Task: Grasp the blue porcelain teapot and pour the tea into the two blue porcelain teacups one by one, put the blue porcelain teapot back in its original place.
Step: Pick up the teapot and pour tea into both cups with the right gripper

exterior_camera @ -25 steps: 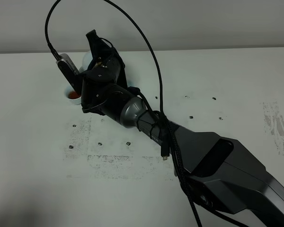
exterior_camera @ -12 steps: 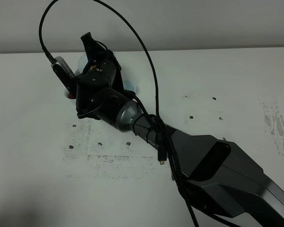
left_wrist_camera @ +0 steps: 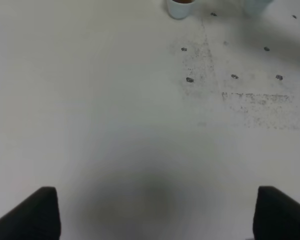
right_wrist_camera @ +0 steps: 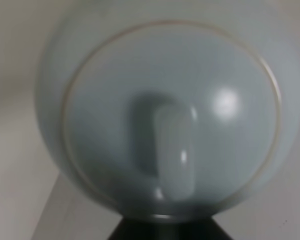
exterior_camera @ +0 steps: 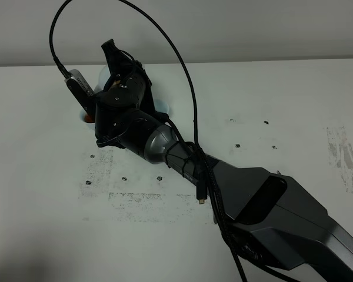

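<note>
Entry: teapot, clamped in my right fingers, just beside tea-holding teacup; my left fingers apart, well away.

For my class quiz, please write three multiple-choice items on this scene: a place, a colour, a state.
1. In the high view, where on the table does the right gripper work? A near right B far left C front middle
2. The liquid in the teacup is: A green B clear C reddish brown
3. The left gripper is: A open B shut on a cup C holding a lid
B, its arm reaches across to the far left; C, seen in the left wrist view; A, fingers wide apart.
</note>
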{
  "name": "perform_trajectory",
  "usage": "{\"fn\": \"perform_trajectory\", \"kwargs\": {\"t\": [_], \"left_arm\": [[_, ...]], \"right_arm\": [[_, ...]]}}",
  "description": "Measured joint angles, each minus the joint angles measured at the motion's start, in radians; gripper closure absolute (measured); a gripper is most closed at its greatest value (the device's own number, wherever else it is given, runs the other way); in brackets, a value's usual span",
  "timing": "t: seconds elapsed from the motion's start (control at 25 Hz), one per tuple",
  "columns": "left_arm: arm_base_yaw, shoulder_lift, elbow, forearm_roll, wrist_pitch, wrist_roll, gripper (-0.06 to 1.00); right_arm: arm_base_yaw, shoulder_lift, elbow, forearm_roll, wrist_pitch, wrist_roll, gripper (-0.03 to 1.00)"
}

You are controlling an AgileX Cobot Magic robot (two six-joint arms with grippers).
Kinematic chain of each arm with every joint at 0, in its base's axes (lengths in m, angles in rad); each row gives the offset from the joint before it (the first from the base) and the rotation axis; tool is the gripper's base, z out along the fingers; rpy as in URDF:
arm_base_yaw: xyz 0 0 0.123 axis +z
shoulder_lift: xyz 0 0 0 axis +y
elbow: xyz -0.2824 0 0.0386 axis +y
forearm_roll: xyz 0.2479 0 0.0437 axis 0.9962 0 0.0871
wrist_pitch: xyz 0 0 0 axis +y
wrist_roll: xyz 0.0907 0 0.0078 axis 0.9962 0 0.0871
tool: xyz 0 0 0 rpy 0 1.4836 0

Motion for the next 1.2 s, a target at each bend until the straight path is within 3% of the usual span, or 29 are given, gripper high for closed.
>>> {"fn": "perform_trajectory", "kwargs": {"t": [0.56,1.2], "left_arm": [[0.000,0.000,0.000,0.000,0.000,0.000,0.20],[0.000,0.000,0.000,0.000,0.000,0.000,0.20]], "right_arm": [[0.000,0.000,0.000,0.009,0.001,0.011,0.92],[-0.040,-0.019,0.000,0.217,-0.037,0.057,0.92]]}}
